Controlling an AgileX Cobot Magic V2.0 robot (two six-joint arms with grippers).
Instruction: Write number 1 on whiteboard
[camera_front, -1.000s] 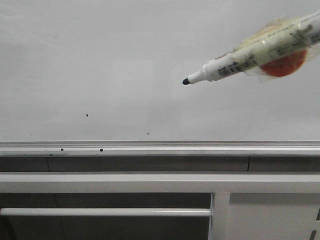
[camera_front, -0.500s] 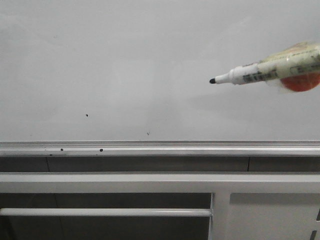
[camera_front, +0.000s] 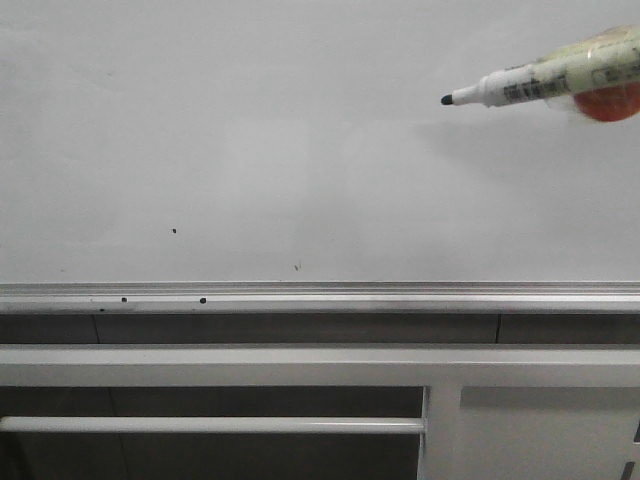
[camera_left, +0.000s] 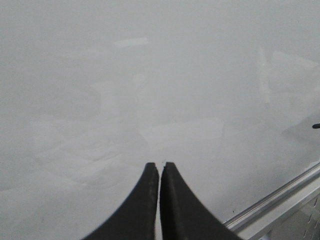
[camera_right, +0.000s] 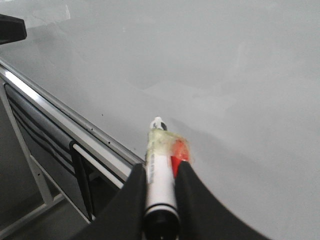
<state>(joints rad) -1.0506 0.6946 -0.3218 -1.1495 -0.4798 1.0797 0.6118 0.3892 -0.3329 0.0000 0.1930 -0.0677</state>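
Black-tipped marker (camera_front: 545, 80) above whiteboard (camera_front: 250, 150)

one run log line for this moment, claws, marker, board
left claw: shut, empty | right claw: shut on marker | whiteboard: no stroke | tip contact: cannot tell

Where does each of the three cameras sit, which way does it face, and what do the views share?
Front view: faces forward over the whiteboard; marker enters at right.
Left wrist view: above the left gripper, shut, over bare board.
Right wrist view: behind the right gripper clamping the marker.
Shared: front and right wrist views both show marker and edge rail.
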